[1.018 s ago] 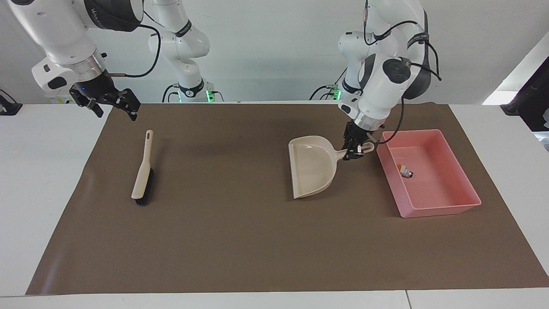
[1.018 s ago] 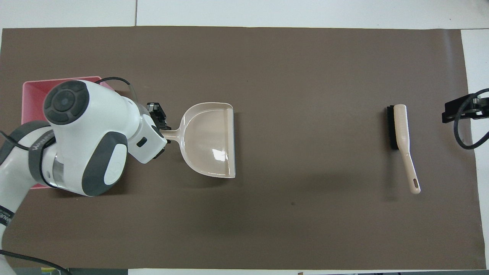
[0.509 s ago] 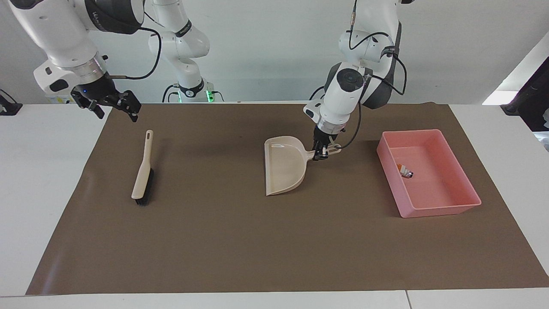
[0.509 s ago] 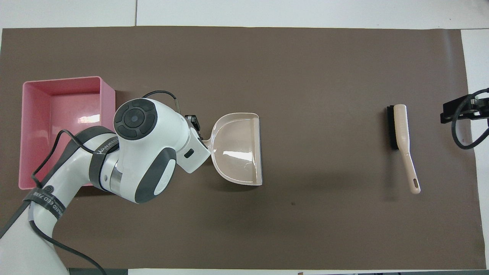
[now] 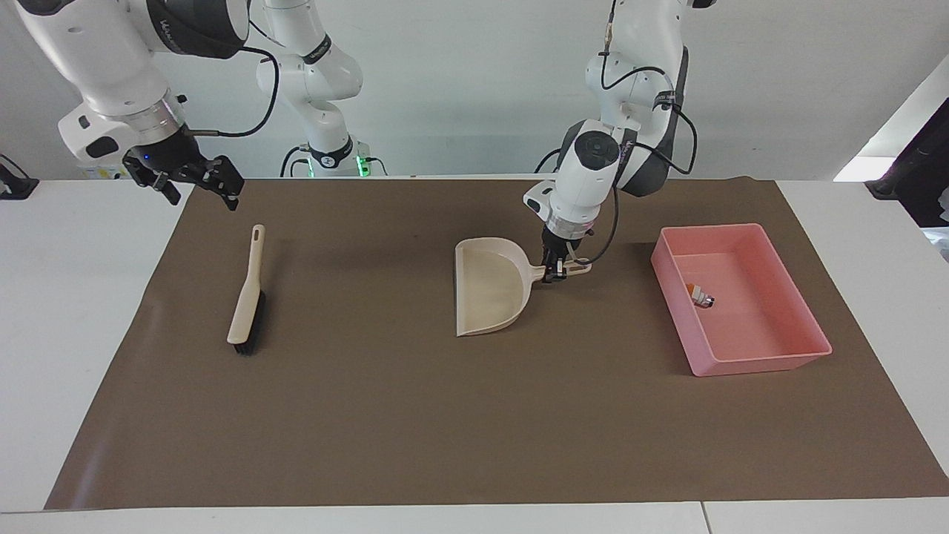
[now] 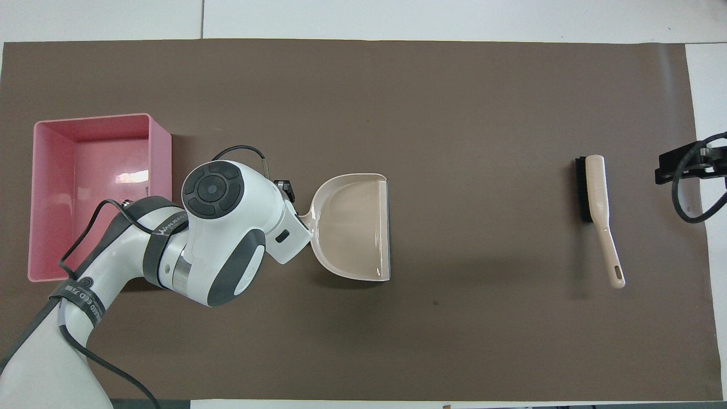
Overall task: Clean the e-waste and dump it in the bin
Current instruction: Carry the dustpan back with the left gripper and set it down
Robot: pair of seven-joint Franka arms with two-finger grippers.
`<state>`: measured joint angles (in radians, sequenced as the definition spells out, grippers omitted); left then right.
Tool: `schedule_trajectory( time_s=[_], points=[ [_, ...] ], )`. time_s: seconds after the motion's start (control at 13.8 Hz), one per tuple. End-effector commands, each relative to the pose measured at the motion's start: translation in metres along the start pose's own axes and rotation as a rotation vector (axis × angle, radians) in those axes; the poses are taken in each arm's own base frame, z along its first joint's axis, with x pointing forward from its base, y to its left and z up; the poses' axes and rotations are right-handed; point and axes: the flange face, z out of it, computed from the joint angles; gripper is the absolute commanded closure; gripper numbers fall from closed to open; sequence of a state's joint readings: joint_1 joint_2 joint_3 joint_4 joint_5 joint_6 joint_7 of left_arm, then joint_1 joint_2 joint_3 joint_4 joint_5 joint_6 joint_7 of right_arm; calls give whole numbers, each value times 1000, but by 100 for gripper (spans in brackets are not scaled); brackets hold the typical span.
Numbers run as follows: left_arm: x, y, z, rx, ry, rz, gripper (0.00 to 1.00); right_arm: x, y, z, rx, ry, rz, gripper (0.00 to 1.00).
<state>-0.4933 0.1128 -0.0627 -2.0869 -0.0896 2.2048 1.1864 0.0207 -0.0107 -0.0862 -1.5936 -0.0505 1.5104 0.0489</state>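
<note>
- Inside the pink bin (image 5: 741, 348), toward the left arm's end of the table, lies the e-waste (image 5: 700, 297): small white, orange and dark bits close by one wall.
- At the bin's nine o'clock in the facing view, the beige dustpan (image 5: 489, 289) rests on the brown mat (image 5: 415, 415).
- Left gripper (image 5: 553, 271) pinches the dustpan's handle.
- Right gripper (image 5: 194, 178) hangs spread over the mat's edge, at twelve o'clock from the brush (image 5: 248, 297).
</note>
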Motion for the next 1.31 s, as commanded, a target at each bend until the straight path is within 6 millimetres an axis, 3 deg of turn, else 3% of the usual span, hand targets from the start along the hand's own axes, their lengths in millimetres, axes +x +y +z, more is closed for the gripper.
schedule_trajectory(
  time_s=[0.0, 0.44, 0.51, 0.58, 0.87, 0.95, 1.02, 1.24],
  points=[
    [-9, 6, -9, -10, -23, -7, 63, -6, 1, 0, 13, 12, -17, 0],
    [-32, -2, -30, 15, -15, -48, 57, -4, -4, 1, 43, 23, -18, 0],
    [-46, -4, -39, 24, -12, -76, 57, -4, -4, 0, 45, 29, -17, 0],
    [-62, -4, -46, 13, -16, -112, 32, -3, -6, -1, 44, 31, -12, 0],
    [-121, -8, -78, 31, -11, -240, 26, -2, -28, -4, 33, 49, -11, 0],
    [-134, -10, -82, 32, -10, -261, 8, -3, -28, -4, 27, 46, -16, 0],
    [-146, -10, -85, 29, -9, -281, 4, -3, -27, -4, 26, 42, -17, 0],
    [-169, -12, -87, 22, -8, -337, 3, -4, -26, -4, 28, 37, -16, 0]
  ],
)
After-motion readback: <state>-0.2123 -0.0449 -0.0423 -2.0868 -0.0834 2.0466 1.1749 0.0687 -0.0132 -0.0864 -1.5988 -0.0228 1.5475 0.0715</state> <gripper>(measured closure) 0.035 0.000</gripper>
